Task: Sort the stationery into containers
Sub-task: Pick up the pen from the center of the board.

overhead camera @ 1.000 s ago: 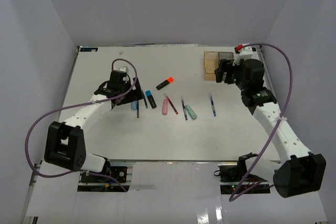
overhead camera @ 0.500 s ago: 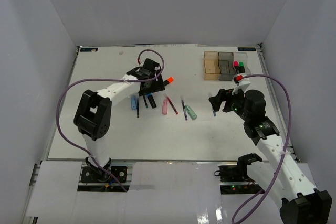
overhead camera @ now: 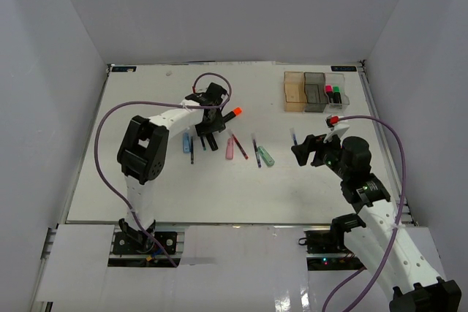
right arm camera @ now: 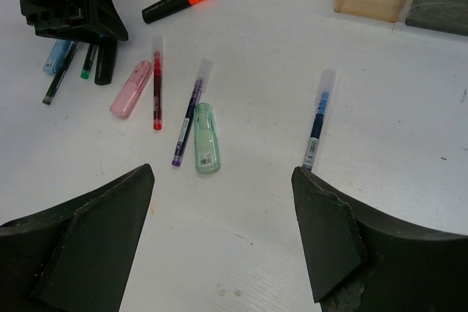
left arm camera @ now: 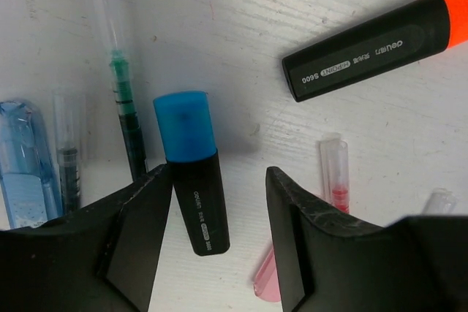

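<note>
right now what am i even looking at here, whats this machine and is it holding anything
Two robot arms are bolted at the near edge of a white table. One picture looks down from above. The other two come from a camera on each wrist, so the dark shapes at the bottom are that arm's own fingers. Pens, highlighters and pastel sticks lie loose, with three joined bins far right. The left gripper stands open around a blue-capped highlighter, not gripping it. The right gripper is open, holding nothing.
</note>
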Tool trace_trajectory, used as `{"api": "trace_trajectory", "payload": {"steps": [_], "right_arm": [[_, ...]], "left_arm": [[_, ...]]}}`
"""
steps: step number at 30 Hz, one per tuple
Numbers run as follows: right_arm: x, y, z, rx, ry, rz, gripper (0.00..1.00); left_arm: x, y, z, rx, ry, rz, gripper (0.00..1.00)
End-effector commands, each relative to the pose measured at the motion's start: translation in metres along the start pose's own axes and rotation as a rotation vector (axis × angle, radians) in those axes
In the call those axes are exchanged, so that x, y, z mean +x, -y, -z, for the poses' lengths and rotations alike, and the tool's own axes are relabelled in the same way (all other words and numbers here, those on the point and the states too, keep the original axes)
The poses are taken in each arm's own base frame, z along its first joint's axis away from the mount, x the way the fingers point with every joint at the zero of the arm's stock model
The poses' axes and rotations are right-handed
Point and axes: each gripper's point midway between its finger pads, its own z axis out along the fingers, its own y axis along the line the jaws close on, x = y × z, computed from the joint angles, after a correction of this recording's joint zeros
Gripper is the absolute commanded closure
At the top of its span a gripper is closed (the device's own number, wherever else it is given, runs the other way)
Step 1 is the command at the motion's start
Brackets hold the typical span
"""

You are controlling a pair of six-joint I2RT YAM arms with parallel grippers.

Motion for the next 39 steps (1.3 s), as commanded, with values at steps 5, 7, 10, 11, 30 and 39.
{"api": "trace_trajectory", "payload": {"steps": [5,7,10,11,30,39], "right_arm": [[-0.004,-0.005,0.002,-0.021,0.027,0.012,0.17],[-0.003,-0.003,0.002,-0.016,0.026,0.012,0.17],[-0.003,-0.003,0.002,-0.015,0.029,0.016,0.17],[-0.003,-0.003,0.002,-0.016,0.028,0.018,0.17],[-0.044,-0.065,-0.023,-0.275,0.056,-0.039,0.19],[-0.059,-0.121,-0.063,-0.375,0.002,-0.025,0.21]], "left_arm": [[-0.010,0.003,-0.001,-0.027,0.012,0.017,0.37],[-0.009,0.003,-0.003,-0.031,0.008,0.017,0.37],[-0.007,0.003,-0.007,-0.039,-0.001,0.018,0.37],[-0.006,0.003,-0.010,-0.043,-0.005,0.018,0.38],[-0.036,0.084,0.108,0.556,0.141,0.096,0.73],[-0.041,0.110,0.192,0.844,0.250,0.128,0.74]]}}
